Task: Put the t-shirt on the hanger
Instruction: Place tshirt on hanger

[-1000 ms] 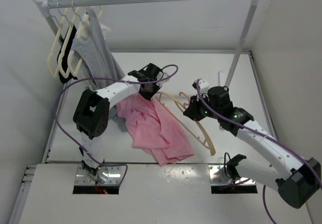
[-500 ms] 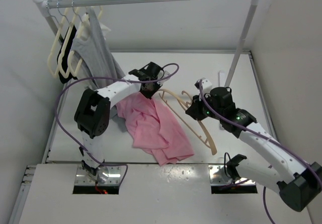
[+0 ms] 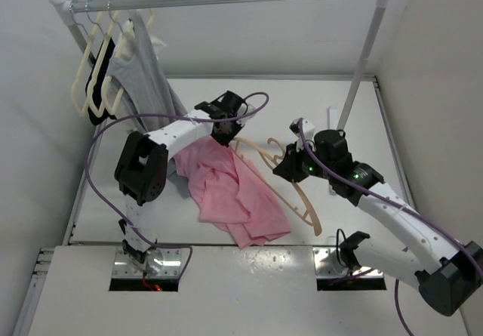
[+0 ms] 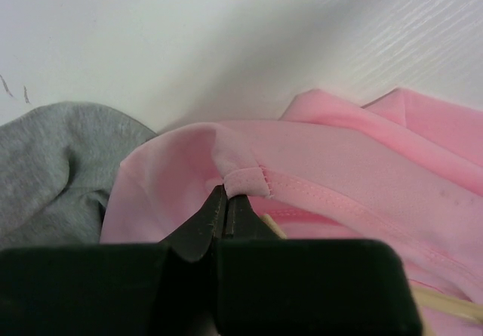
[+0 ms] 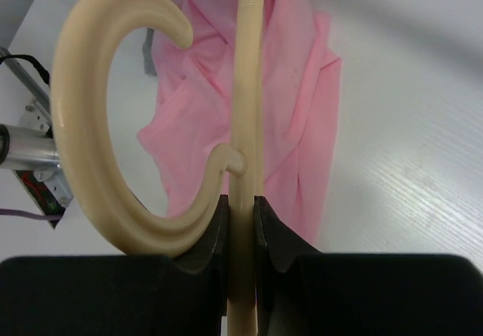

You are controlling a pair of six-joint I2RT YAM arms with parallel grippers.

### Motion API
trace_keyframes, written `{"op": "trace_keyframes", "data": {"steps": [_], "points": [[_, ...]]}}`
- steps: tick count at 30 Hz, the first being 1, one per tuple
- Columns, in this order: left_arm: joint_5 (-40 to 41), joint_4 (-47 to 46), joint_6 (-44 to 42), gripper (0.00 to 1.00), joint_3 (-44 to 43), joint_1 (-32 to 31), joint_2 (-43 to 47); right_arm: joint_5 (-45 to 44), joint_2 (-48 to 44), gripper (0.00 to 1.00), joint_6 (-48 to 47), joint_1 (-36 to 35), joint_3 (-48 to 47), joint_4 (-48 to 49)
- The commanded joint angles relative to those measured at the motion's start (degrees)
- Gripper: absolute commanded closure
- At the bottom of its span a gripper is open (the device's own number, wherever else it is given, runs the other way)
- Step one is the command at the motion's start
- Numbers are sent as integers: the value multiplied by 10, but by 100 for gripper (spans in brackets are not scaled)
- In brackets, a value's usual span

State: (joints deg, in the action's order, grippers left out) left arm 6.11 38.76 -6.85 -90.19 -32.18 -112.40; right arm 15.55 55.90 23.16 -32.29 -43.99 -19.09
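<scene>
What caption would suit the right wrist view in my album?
Right tool shut on a peach-tan plastic clothes hanger, with a crumpled light pink fabric t-shirt lying beyond it.

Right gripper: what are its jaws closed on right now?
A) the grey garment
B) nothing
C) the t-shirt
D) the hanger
D: in the wrist view the right gripper has its jaws closed on the hanger bar beside the hook, with the t-shirt lying beyond it.
</scene>
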Motion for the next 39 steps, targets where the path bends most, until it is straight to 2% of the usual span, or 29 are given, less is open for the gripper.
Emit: {"op": "trace_keyframes", "data": {"steps": [1, 12, 15, 17, 20, 28, 33, 36, 39], "points": [[-4, -6, 11, 100, -20, 1, 6, 30, 15, 100, 6, -4, -7, 40], [-4, -6, 11, 100, -26, 1, 11, -23, 49, 100, 0, -4, 9, 7], [-10, 1, 5, 100, -26, 1, 17, -60, 49, 100, 0, -4, 9, -6], [-10, 6, 0, 100, -16, 1, 24, -98, 49, 100, 0, -4, -7, -19], [-21, 12, -12, 100, -10, 1, 38, -98, 60, 100, 0, -4, -19, -24], [-86, 18, 31, 100, -30, -71, 77, 62, 124, 100, -12, -22, -43, 59], [-86, 45, 25, 100, -56, -76, 112, 24, 88, 100, 5, -27, -29, 105], [-86, 66, 11, 100, -72, -76, 124, -17, 54, 100, 42, -27, 2, 176], [-92, 99, 4, 100, -105, -76, 124, -66, 66, 100, 65, -32, 28, 224]]}}
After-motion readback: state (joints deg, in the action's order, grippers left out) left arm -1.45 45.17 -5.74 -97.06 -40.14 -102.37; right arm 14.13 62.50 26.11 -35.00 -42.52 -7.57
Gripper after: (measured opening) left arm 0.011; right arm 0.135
